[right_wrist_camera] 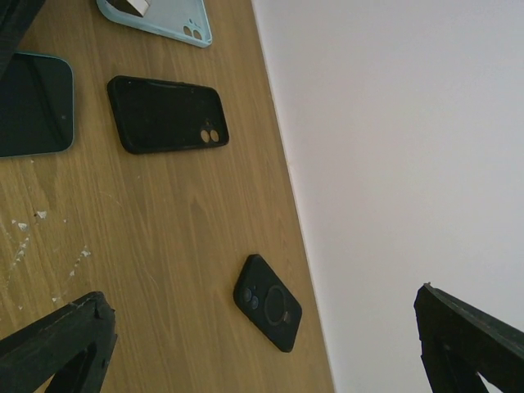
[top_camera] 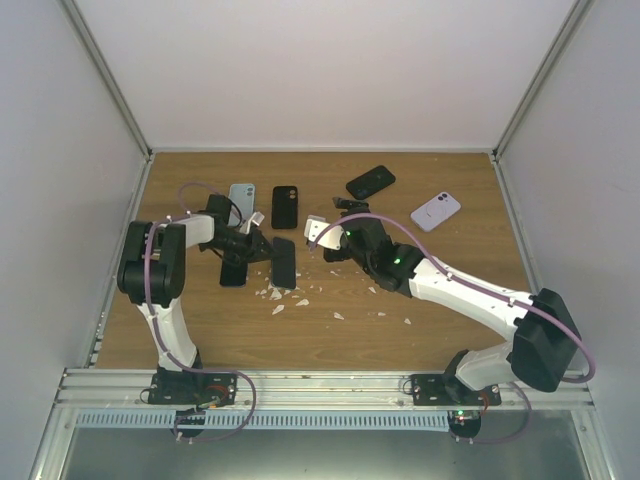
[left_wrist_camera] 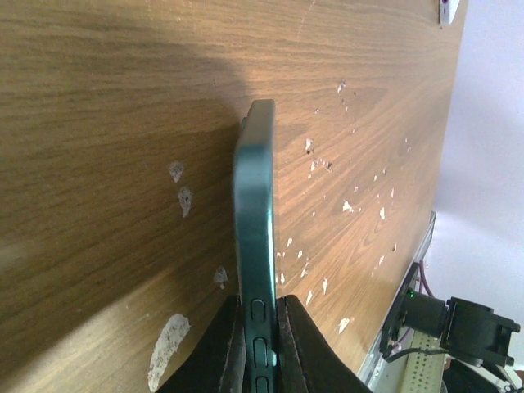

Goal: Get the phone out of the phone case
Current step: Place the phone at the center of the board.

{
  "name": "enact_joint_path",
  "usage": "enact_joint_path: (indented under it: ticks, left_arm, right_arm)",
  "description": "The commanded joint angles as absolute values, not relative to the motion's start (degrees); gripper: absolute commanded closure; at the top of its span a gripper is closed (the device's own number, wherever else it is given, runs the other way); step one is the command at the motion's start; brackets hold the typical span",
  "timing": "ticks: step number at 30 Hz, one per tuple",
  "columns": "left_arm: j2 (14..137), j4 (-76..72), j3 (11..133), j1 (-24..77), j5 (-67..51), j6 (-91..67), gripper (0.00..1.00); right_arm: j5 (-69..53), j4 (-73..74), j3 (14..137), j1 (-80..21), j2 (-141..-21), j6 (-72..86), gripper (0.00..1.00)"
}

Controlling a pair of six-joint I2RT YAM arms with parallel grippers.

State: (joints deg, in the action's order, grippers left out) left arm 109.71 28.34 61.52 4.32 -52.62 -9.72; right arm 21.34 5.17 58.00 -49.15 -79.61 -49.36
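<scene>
My left gripper (top_camera: 262, 250) is shut on the phone in its dark teal phone case (left_wrist_camera: 255, 213), pinching it near the side buttons. The left wrist view shows it edge-on, standing up from the wooden table with black fingers (left_wrist_camera: 219, 348) on both sides. From above it is a dark slab (top_camera: 284, 262) just right of the gripper. In the right wrist view its screen shows, teal-rimmed (right_wrist_camera: 33, 102), at the left edge. My right gripper (top_camera: 318, 232) hovers just right of it, open wide (right_wrist_camera: 258, 301) with nothing between its fingers.
A light blue case (top_camera: 242, 197), an empty black case (top_camera: 285, 206), a black ringed case (top_camera: 370, 181) and a lavender phone (top_camera: 435, 210) lie toward the back. Another dark slab (top_camera: 233, 272) lies under the left wrist. White flecks (top_camera: 285, 295) litter the middle of the table (top_camera: 430, 300).
</scene>
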Motion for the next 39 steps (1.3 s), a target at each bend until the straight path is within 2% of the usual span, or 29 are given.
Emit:
enact_joint_path:
  ticks: [1,15,21,29,39]
  left_arm:
    - [112.5,26.8,63.9,4.4,-46.4,-7.6,0.93]
    - [114.1,26.6,64.1,3.9,-43.4,-8.9,0.93]
    - [113.2,27.0,63.7,3.8,-40.1,-9.7,0.79]
    - [111.7,27.3,63.1,3.8,-37.6,-10.3,0.71]
    - [105.3,26.6,61.1,4.0,-38.4,-10.8,0.41]
  right_arm:
    - [20.8,5.3,60.2,-48.8,-80.6,-48.2,0.00]
    - [20.4,6.0,60.9,-48.8,-81.4,-47.8,0.00]
    - [20.2,6.2,61.4,-48.8,-81.7,-47.6,0.00]
    - [20.3,6.4,61.6,-48.8,-81.7,-47.5,0.00]
    - [20.3,5.8,62.1,-48.7,-82.1,-46.5,0.00]
